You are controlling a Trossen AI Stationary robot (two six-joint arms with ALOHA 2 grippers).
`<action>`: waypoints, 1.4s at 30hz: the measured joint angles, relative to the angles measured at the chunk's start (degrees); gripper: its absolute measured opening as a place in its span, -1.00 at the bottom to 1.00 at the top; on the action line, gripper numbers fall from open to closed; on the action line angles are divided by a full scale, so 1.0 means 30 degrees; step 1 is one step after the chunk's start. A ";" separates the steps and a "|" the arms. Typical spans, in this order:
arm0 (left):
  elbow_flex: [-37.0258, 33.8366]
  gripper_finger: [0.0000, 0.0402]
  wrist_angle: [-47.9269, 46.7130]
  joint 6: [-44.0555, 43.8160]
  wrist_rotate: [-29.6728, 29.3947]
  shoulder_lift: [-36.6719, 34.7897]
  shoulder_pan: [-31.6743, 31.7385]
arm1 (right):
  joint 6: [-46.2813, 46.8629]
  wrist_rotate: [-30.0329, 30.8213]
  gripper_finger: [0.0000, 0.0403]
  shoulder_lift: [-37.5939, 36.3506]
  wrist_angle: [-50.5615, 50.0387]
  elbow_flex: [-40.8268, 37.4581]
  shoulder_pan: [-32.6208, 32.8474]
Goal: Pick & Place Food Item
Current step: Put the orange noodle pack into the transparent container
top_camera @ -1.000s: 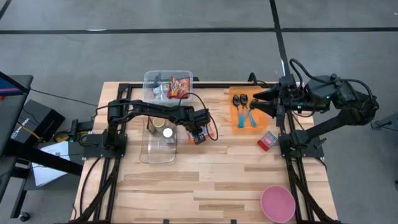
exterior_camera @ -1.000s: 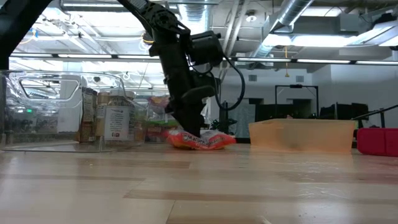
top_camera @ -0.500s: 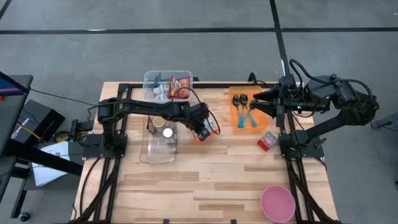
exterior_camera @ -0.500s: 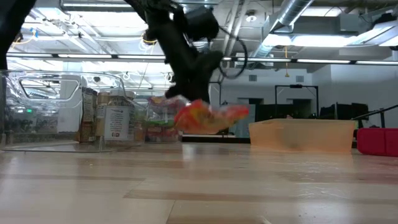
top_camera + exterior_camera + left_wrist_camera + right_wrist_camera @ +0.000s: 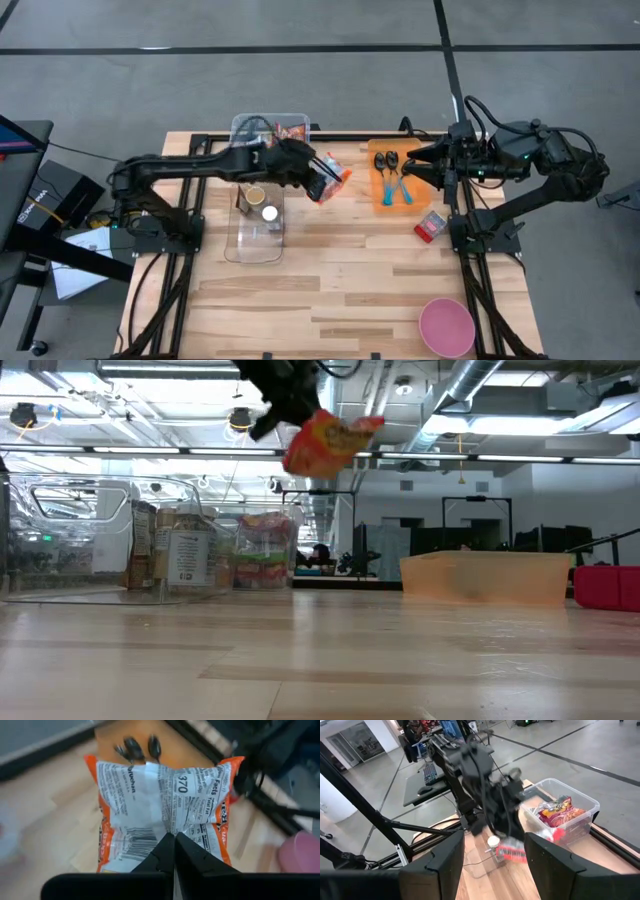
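An orange snack bag (image 5: pixel 334 174) hangs high above the table's middle, with my left gripper (image 5: pixel 318 183) shut on it. The low view shows the bag (image 5: pixel 326 440) well clear of the tabletop, below my left gripper (image 5: pixel 290 402). In the left wrist view the bag's white printed back (image 5: pixel 160 805) fills the picture. My right gripper (image 5: pixel 412 162) waits above the table's far right, over the orange tray, and its fingers stand open around nothing (image 5: pixel 495 865). My left gripper pinches the bag's printed back between its two shut fingers, at the middle seam (image 5: pixel 173 826) near the bag's near end. The fingers slant downward from the table's left. The bag is lifted clear and sticks out tilted beyond the fingertips.
A clear bin (image 5: pixel 270 128) with snack bags stands at the far edge. Nearer lies a clear tray (image 5: pixel 254 240) with two jars. An orange tray (image 5: pixel 394 196) holds spoons, a red box (image 5: pixel 431 226) lies near it, and a pink bowl (image 5: pixel 446 327) sits at the near right.
My left gripper has closed on the orange bag and risen steeply, rolling its wrist as it went. The bag, which lay on the table, is now lifted clear and held high and tilted.
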 joint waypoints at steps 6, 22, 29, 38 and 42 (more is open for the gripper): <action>0.0000 -1.00 -0.0460 -0.0150 -0.2148 -0.2135 0.0000 | 0.0000 0.0000 -0.01 0.0007 -0.0002 0.0000 0.0000; 0.0006 -1.00 -0.2820 -0.0193 -0.4595 -0.3852 0.0109 | -0.0007 0.0000 -0.01 0.0015 0.0005 0.0000 0.0000; 0.0002 -1.00 -0.2826 -0.0208 -0.5123 -0.3852 0.0699 | -0.0007 0.0000 -0.01 0.0015 0.0013 0.0000 0.0000; 0.0018 -1.00 -0.2807 -0.0995 -0.6366 -0.3581 0.3000 | -0.0007 0.0000 -0.01 0.0015 0.0115 0.0000 0.0000; 0.0015 -1.00 -0.3727 -0.0973 -0.6373 -0.3338 0.4300 | -0.0007 0.0000 -0.01 0.0011 0.0147 0.0000 0.0000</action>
